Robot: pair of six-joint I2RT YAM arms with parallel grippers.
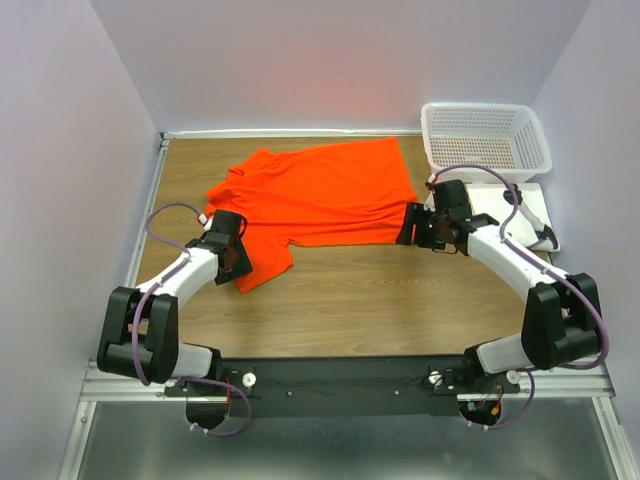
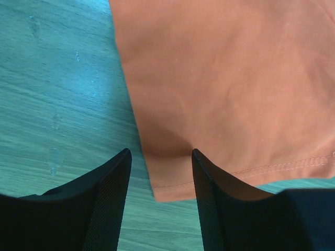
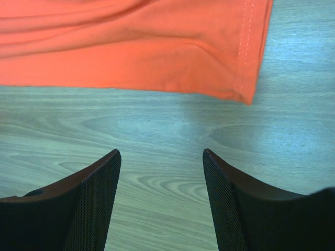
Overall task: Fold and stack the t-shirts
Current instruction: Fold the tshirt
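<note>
One bright orange-red t-shirt [image 1: 320, 195] lies spread on the wooden table [image 1: 380, 300], with a flap hanging toward the near left. My left gripper [image 1: 238, 266] sits at that flap. In the left wrist view it [image 2: 160, 152] is open, and the shirt's hemmed corner [image 2: 172, 183] lies on the wood between the two black fingers [image 2: 107, 204], which do not pinch it. My right gripper [image 1: 408, 230] is at the shirt's near right corner. In the right wrist view it [image 3: 161, 152] is open over bare wood, just short of the t-shirt's hem corner [image 3: 246, 89].
A white mesh basket [image 1: 485, 135] stands at the back right corner. A white flat board [image 1: 525, 208] lies in front of it, partly under the right arm. Walls close in the table on the left, back and right.
</note>
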